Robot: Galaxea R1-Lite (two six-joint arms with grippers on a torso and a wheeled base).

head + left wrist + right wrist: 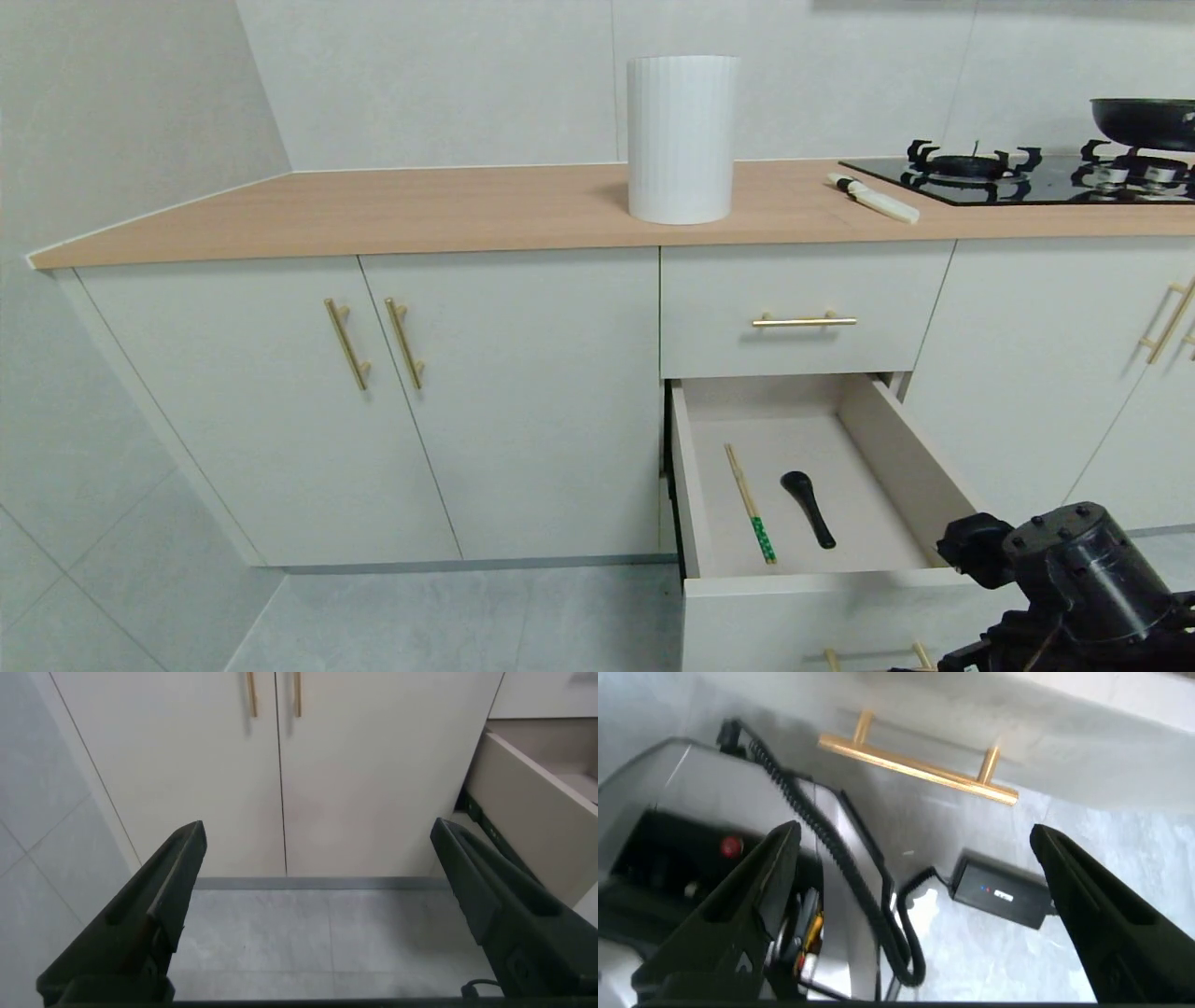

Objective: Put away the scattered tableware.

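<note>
The lower drawer (pixel 688 467) stands pulled out under the counter. On its floor lie a pair of wooden chopsticks with green ends (pixel 750 504) and a black spoon (pixel 808 509), side by side. A white-handled knife (pixel 873 198) lies on the wooden countertop beside the stove. My left gripper (pixel 318 835) is open and holds nothing, well above the floor and facing the cabinet doors, with the drawer's side (pixel 533 784) next to it. My right gripper (pixel 915 838) is open and holds nothing, just below the drawer front's gold handle (pixel 920 761).
A tall white ribbed canister (pixel 681 140) stands on the counter above the drawers. A black gas hob (pixel 1027 177) with a dark pan (pixel 1144 121) is at the far right. The upper drawer (pixel 803 321) and the double doors (pixel 373 345) are shut. A wall closes the left side.
</note>
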